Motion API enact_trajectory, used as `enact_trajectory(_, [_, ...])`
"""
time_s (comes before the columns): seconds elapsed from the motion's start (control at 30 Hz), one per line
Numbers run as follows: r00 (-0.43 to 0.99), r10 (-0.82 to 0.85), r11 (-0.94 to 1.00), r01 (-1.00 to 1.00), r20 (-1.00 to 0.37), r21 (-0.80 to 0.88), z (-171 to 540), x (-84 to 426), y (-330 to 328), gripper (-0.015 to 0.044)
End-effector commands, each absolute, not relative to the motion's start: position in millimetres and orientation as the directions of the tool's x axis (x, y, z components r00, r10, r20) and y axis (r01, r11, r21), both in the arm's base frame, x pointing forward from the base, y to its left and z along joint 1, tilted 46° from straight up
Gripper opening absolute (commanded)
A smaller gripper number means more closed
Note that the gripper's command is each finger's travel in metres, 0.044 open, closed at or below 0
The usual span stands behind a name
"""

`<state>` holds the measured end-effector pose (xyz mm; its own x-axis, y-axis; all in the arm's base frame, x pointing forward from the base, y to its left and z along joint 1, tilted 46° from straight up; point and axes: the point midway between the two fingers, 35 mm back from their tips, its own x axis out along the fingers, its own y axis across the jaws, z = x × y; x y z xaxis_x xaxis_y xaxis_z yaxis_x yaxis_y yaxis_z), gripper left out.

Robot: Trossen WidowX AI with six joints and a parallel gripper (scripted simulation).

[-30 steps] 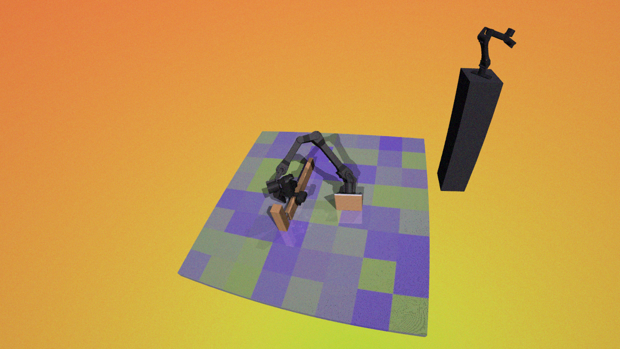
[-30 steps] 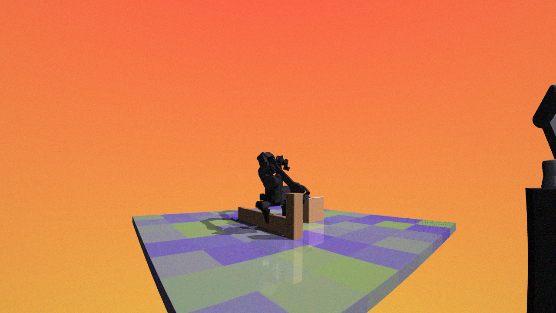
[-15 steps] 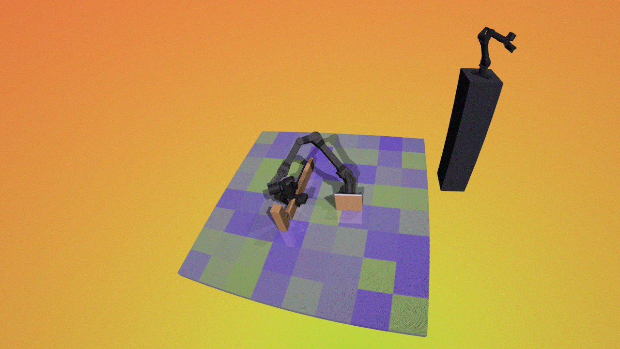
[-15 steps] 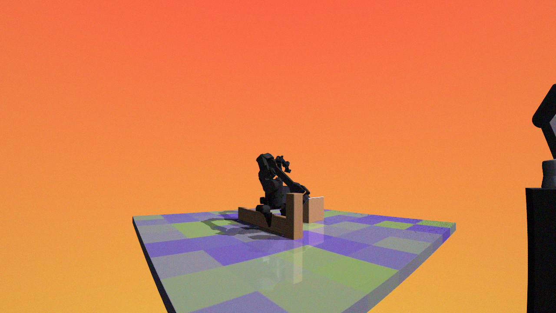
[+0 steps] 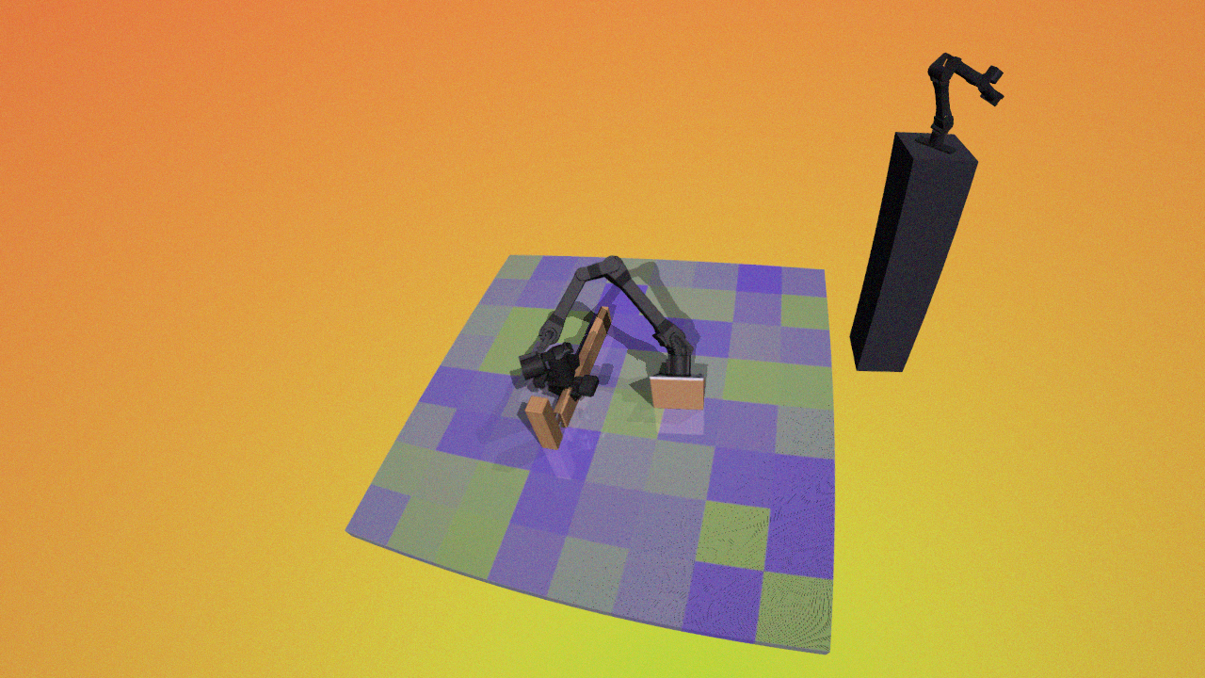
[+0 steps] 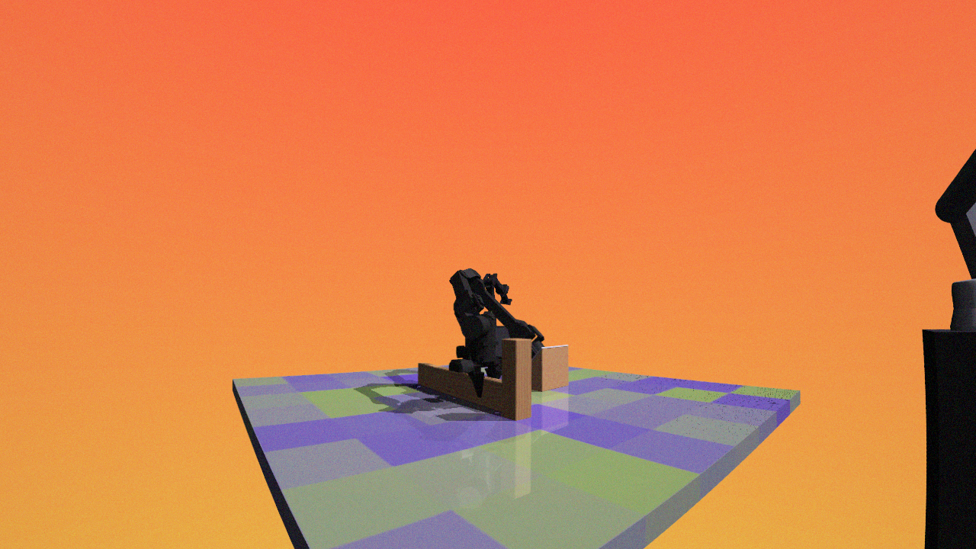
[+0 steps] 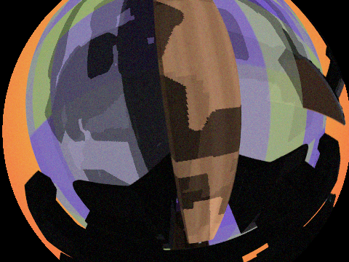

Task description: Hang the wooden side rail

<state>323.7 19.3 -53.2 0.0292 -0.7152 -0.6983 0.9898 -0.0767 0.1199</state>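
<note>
The wooden side rail (image 5: 594, 339) (image 6: 442, 383) (image 7: 203, 91) lies lengthwise on the table, on its narrow edge, its near end close to the headboard post. The post (image 5: 543, 423) (image 6: 517, 379) stands upright. My gripper (image 5: 570, 389) (image 6: 481, 386) (image 7: 192, 153) is shut on the rail near its post end, one finger on each side. In the wrist view both black fingers meet the rail's faces. The hooks are barely visible, and the slot and its pins are hidden; I cannot tell how the hooks stand relative to the pins.
A wooden panel with a white top edge (image 5: 677, 394) (image 6: 553, 369) (image 7: 320, 87) stands by the arm's base, right of the rail. A second small black arm (image 5: 941, 96) stands on a tall dark pedestal (image 5: 914, 252) (image 6: 951, 437) beyond the checkered table (image 5: 649, 540) (image 6: 409, 491).
</note>
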Motion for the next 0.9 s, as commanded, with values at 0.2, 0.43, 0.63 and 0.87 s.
enact_trajectory(0.2, [0.03,-0.717,-0.072,0.99,-0.696,0.117,-53.3,324.1,19.0,0.0])
enact_trajectory(0.43, [0.03,-0.717,-0.072,0.99,-0.696,0.117,-52.7,327.1,19.2,0.0])
enact_trajectory(0.63, [0.03,-0.717,-0.072,0.99,-0.696,0.118,-52.4,329.6,19.1,0.0])
enact_trajectory(0.87, [0.03,-0.717,-0.072,0.99,-0.696,0.118,-52.1,332.6,19.0,0.0])
